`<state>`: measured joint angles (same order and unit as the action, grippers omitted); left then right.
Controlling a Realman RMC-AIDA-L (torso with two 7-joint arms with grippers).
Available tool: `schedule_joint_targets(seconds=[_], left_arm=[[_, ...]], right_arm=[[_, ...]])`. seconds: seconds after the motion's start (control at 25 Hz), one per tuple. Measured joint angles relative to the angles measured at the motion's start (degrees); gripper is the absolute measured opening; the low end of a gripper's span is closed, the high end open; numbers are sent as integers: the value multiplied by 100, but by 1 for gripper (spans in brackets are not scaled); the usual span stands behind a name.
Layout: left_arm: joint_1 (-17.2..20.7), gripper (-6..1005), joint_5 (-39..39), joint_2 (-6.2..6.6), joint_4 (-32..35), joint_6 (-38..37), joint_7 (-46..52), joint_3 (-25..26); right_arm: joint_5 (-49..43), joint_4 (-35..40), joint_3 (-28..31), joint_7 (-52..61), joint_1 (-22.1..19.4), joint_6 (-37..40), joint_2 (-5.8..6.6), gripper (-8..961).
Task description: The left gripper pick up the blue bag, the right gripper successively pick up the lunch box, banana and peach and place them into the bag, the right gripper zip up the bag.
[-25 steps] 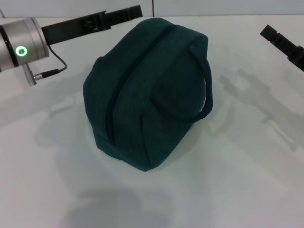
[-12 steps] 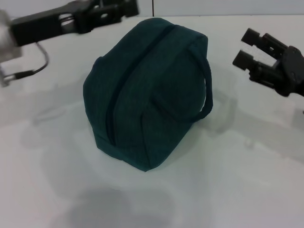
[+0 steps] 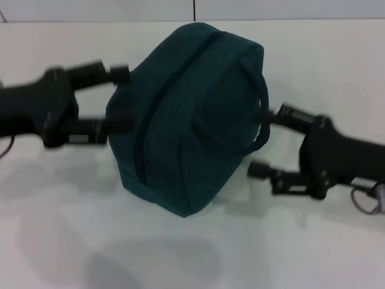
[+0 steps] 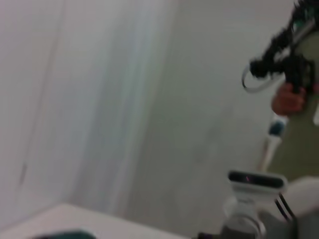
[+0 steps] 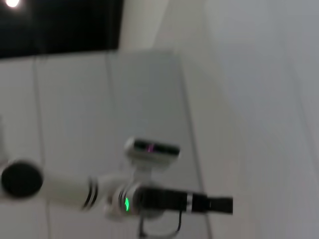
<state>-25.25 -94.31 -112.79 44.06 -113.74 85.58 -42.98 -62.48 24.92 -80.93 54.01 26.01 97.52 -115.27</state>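
Bare white tabletop [image 3: 192,259] up front. Nothing else on it in the head view – no lunch box, banana or peach visible.

Mid-field: large dark teal-blue fabric bag [image 3: 186,114] sits on the tabletop, centred, zip line running up its near face and apparently closed, one loop handle [image 3: 258,114] arching off its right side.

Step in hand, by my read: bag looks packed and zipped, so either the tail end of the job or both arms closing in to grip it. Can't settle which from this.

Right claw [image 3: 264,141] is high in the air by the bag's right side, fingers spread wide – upper finger just beside or touching the loop handle. Holds nothing.

Left claw [image 3: 120,96] is level with the bag's left flank, fingers apart, tips clear of the fabric; not clamped on it.

Next move, if pickup is intended: left claw needs a real purchase – a handle or a fold.

Wrist views show mostly wall and the opposite arm.
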Motion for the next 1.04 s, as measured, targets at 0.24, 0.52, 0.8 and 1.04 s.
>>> schedule_joint_targets(seconds=[0.24, 0.52, 0.8, 1.04], left_arm=[[91, 895, -506, -28, -44, -66, -234, -1], [187, 895, -790, -100, -115, -45, -516, 0], [263, 895, -805, -108, -220, -45, -659, 4], [286, 895, -859, -160, -316, -43, -768, 0]], right_arm=[[-295, -22, -233, -50, 84, -364, -45, 863], [-301, -37, -517, -91, 135, -614, -58, 856], [-305, -41, -549, -72, 139, -597, -56, 855], [-298, -12, -542, -62, 142, -600, -39, 855]])
